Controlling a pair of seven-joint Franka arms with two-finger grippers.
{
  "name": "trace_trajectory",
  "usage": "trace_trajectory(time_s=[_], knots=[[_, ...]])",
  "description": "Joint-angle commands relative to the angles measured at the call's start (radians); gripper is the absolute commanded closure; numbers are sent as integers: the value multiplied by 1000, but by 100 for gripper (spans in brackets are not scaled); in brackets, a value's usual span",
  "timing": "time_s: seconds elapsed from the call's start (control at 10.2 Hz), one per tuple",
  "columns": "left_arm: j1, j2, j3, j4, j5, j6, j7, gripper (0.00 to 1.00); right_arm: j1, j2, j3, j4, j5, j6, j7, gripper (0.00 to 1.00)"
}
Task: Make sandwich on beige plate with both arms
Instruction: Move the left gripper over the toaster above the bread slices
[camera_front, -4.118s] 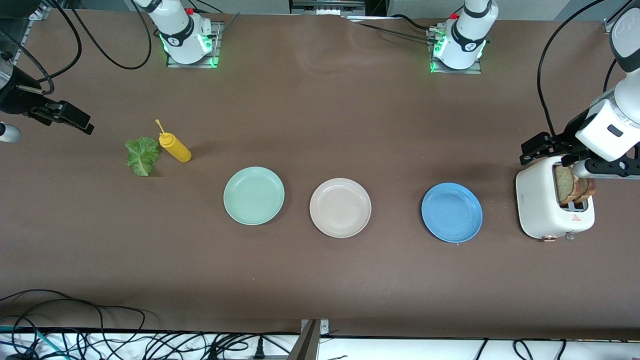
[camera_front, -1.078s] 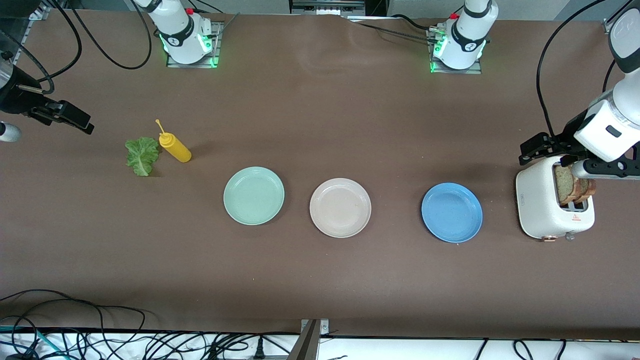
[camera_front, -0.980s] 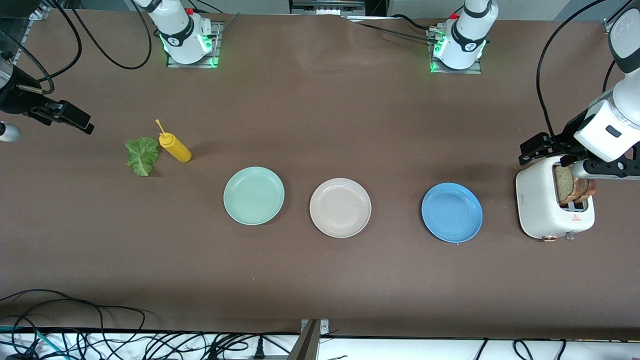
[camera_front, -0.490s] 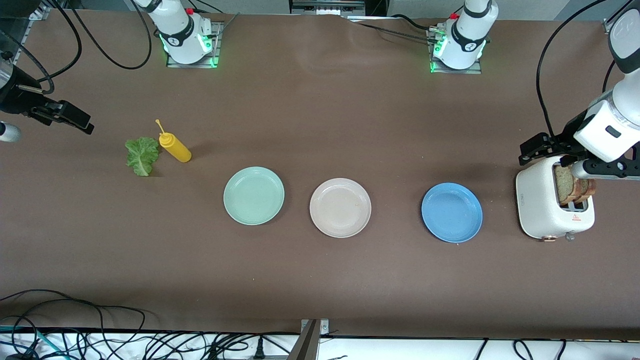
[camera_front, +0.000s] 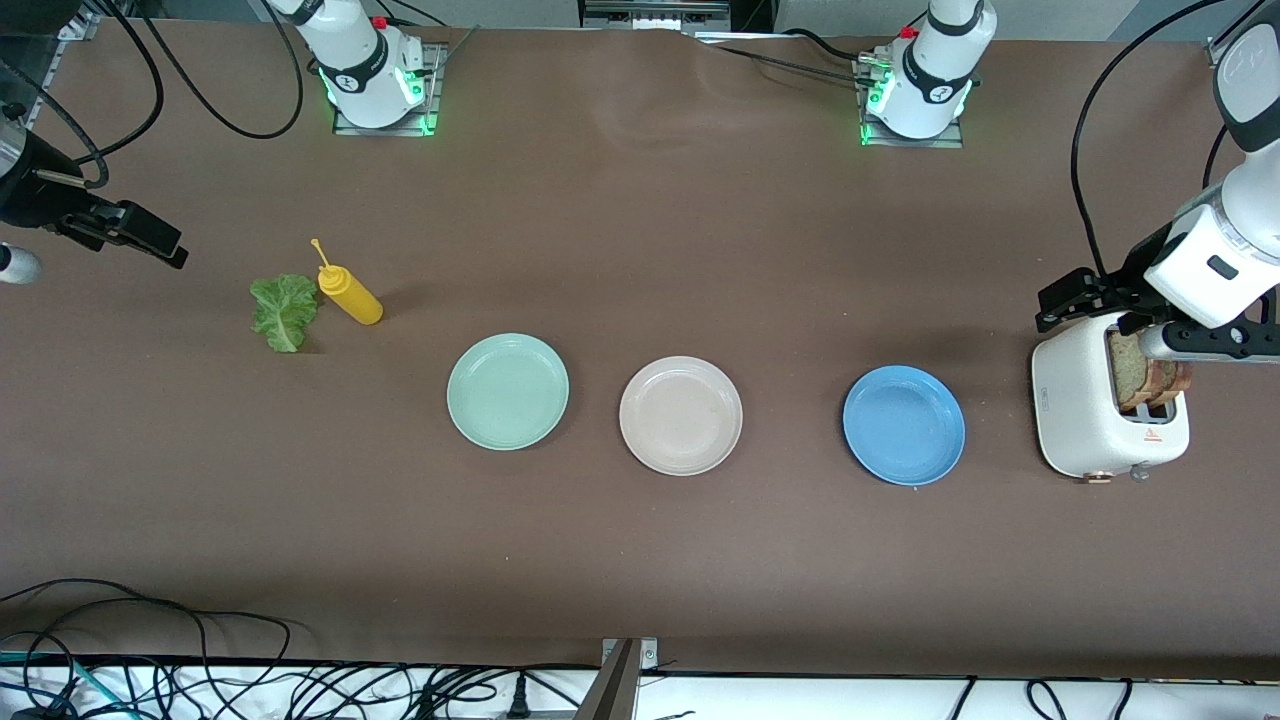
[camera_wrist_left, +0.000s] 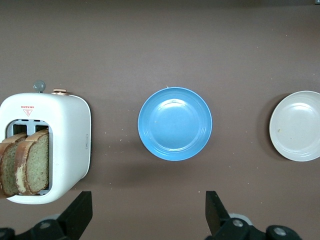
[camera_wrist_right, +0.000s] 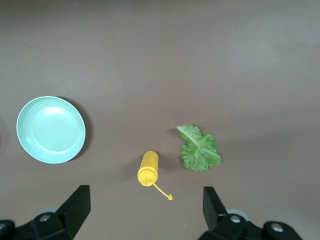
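Note:
The beige plate (camera_front: 680, 415) (camera_wrist_left: 297, 126) lies bare, the middle one of a row of three plates. Two brown bread slices (camera_front: 1145, 370) (camera_wrist_left: 25, 162) stand upright in the slots of a white toaster (camera_front: 1085, 420) (camera_wrist_left: 65, 130) at the left arm's end of the table. The green lettuce leaf (camera_front: 284, 311) (camera_wrist_right: 200, 149) lies flat on the table toward the right arm's end. My left gripper (camera_front: 1095, 310) (camera_wrist_left: 148, 215) hangs open above the toaster, holding nothing. My right gripper (camera_front: 150, 245) (camera_wrist_right: 145, 212) waits open and empty, up in the air at the right arm's end.
A mint-green plate (camera_front: 507, 391) (camera_wrist_right: 51, 129) and a blue plate (camera_front: 903, 425) (camera_wrist_left: 175, 124) flank the beige one. A yellow squeeze bottle (camera_front: 350, 293) (camera_wrist_right: 148, 168) stands upright beside the lettuce. Cables run below the table's edge nearest the front camera.
The left arm's hand has shifted very slightly above the toaster. The right arm, bread, lettuce and plates have not moved.

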Motion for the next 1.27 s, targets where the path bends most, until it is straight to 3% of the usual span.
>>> trace_trajectory(time_s=[0.0,0.78,1.18], knots=[[3,0,-6,10,22,2,-16,0,2,-8,-2,10,5,-12,-8,0],[5,3,-4,8,22,2,-16,0,2,-8,18,11,8,-1,-5,0],[109,38,0,15,23,16,97,0,0,-8,14,11,8,-6,-5,0]])
